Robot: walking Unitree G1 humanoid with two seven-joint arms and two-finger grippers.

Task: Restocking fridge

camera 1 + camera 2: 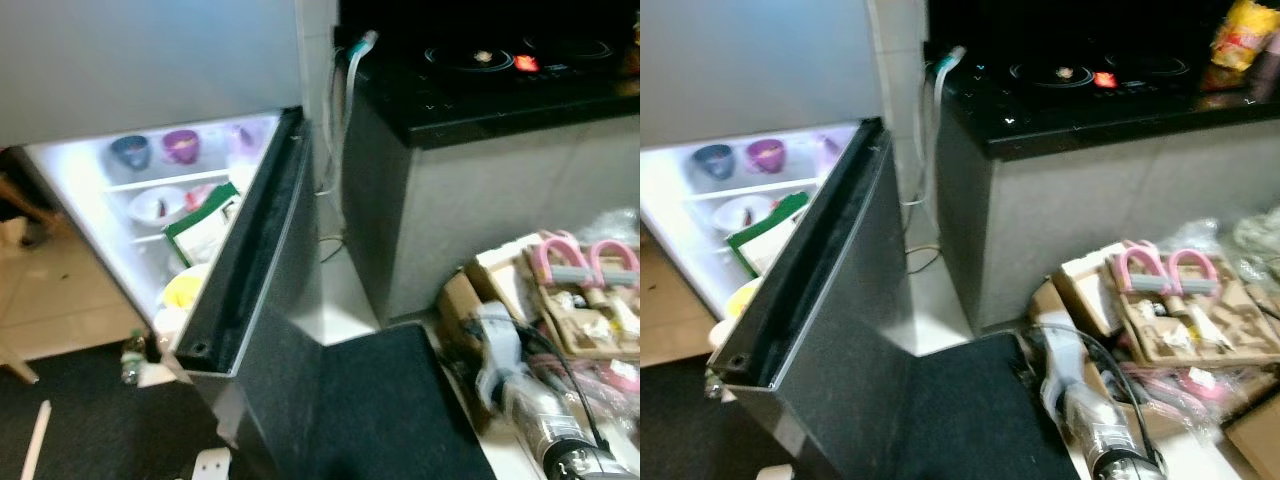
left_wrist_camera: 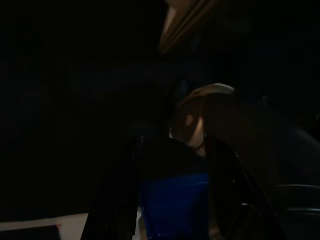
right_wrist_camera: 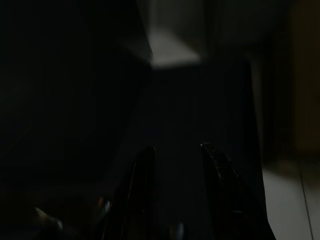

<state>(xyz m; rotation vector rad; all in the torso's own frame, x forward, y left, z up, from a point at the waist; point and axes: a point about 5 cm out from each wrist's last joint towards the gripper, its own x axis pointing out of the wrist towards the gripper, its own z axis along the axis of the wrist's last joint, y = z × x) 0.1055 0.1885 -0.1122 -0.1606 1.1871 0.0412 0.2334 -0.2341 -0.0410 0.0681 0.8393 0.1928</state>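
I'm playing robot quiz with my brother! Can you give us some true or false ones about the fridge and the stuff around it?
1. The fridge door is open. True.
2. A blue cup and a purple cup sit on the top lit shelf. True.
3. The cooktop on the black counter is all dark. False: a red light glows on it.
4. The pink handles lie inside the fridge. False: they lie on cardboard boxes on the floor by the counter.
5. A yellow thing sits low in the fridge. True.

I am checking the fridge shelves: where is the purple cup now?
In the left eye view, the purple cup stands on the open fridge's top shelf, right of the blue cup.
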